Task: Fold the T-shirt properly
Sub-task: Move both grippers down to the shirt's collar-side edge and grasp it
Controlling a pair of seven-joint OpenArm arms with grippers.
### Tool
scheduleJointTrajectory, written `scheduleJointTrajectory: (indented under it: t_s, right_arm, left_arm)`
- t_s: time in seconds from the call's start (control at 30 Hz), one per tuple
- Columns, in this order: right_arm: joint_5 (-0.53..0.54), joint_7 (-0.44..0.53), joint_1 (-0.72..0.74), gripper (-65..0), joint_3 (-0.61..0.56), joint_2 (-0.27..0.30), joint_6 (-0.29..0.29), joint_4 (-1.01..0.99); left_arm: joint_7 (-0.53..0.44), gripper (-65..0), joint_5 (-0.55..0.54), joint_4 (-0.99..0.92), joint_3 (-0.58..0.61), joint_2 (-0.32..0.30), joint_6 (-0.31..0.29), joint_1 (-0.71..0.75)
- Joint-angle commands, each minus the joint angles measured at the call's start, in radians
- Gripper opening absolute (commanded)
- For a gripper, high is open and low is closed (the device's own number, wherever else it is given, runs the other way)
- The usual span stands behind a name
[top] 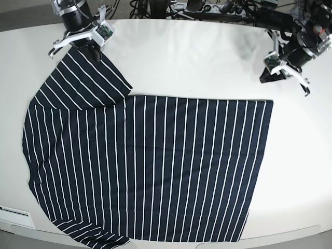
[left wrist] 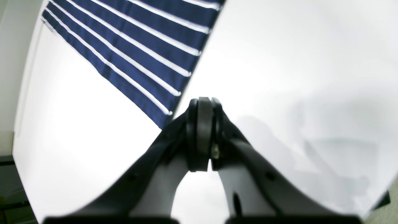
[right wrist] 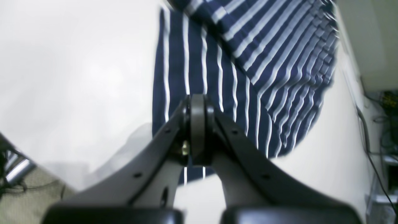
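left wrist view: the left gripper (left wrist: pixel 203 133) hangs over bare glossy white table (left wrist: pixel 279 62), black jaws pressed together on nothing; one corner of the t-shirt (left wrist: pixel 149 46), soft navy cloth with thin white stripes, lies just ahead.

right wrist view: the right gripper (right wrist: pixel 197 137) hovers above a striped sleeve, jaws pressed together, empty; cables trail at the right edge.

base view: one t-shirt lies spread flat across the table, one sleeve stretched out near the right gripper; two arms, a cable tangle (top: pixel 171 8) behind.
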Motion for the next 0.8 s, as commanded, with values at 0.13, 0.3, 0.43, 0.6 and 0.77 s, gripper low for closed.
scheduleJointTrajectory:
  t_s: [0.13, 0.3, 0.43, 0.6, 0.77]
  right_arm:
    - [0.073, 0.047, 0.058, -65.0, 0.114, 0.01, -0.015, -0.107]
    - [0.176, 0.07, 0.068, -65.0, 0.217, 0.011, 0.066, -0.159]
    - [0.213, 0.071, 0.069, -65.0, 0.26, 0.011, 0.089, -0.159]
    - [0.223, 0.071, 0.071, -65.0, 0.263, 0.01, 0.089, -0.159]
    - [0.223, 0.071, 0.071, -65.0, 0.263, 0.011, 0.089, -0.159]
  left_arm:
    - [-0.111, -45.4, 0.028, -0.169, 0.123, -0.108, 0.001, -0.151]
    - [-0.152, -31.0, 0.057, -0.292, 0.291, -0.182, -0.001, -0.315]
    - [-0.152, -31.2, 0.061, -0.355, 0.454, -0.213, -0.002, -0.472]
    - [-0.156, -31.2, 0.129, -0.417, 0.686, -0.209, -0.002, -0.668]
    - [-0.156, -31.2, 0.196, -0.487, 0.921, -0.21, 0.022, -0.836]
